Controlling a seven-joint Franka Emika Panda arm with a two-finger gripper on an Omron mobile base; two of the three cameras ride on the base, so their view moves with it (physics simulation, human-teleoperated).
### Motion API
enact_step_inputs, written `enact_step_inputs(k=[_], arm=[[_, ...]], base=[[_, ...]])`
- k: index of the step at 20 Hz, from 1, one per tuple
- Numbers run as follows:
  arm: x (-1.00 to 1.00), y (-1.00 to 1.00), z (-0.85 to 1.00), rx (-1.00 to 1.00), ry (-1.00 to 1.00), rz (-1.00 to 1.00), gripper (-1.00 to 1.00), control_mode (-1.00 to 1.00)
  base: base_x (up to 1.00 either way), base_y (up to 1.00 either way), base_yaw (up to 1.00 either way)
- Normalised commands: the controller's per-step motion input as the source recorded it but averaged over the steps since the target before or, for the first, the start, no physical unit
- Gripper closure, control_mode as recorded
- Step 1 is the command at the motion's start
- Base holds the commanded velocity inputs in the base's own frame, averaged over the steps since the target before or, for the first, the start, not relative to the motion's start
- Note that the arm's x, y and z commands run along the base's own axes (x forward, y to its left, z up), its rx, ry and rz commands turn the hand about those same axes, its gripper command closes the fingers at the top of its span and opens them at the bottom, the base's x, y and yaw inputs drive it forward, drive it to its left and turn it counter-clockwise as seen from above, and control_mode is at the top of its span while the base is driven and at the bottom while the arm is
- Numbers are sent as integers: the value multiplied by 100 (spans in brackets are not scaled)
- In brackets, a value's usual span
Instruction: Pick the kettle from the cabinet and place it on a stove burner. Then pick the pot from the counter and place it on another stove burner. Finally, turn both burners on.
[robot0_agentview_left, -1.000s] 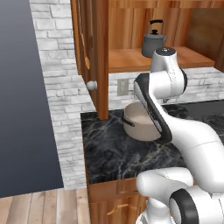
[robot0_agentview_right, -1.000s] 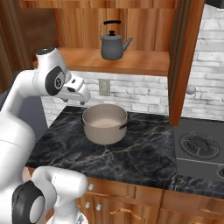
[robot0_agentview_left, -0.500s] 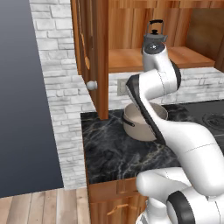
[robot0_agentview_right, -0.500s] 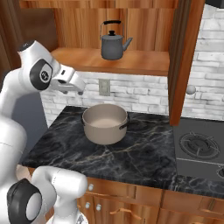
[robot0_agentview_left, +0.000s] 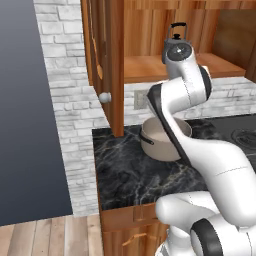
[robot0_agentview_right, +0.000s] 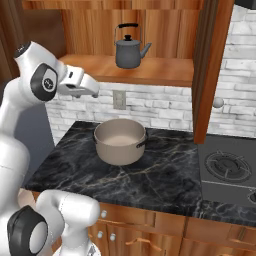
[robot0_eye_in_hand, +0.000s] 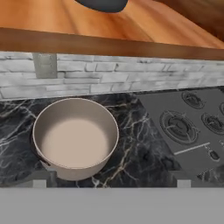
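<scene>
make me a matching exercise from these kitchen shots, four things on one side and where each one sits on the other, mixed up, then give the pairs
Things:
1. kettle
2. pot
3. stove burners
4. silver door knob

Places:
A. on the black marble counter, below the shelf
B. on the cabinet door that hangs open beside the cooktop
C. on the wooden shelf inside the cabinet
D. set in the dark grey cooktop, at the right end of the counter in the right base view

Pairs: 1-C, 2-A, 3-D, 4-B
</scene>
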Motion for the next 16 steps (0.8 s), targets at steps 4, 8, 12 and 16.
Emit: enact_step_inputs(k=[4,8,12,16], arm=[[13,-10,32,-5,-11,4,-100,-100],[17,-9,30,-4,-11,3,-100,-100],[24,-7,30,-4,-11,1,-100,-100],[28,-1,28,-4,-12,0,-100,-100]], base=[[0,0,0],[0,0,0],[0,0,0],[0,0,0]])
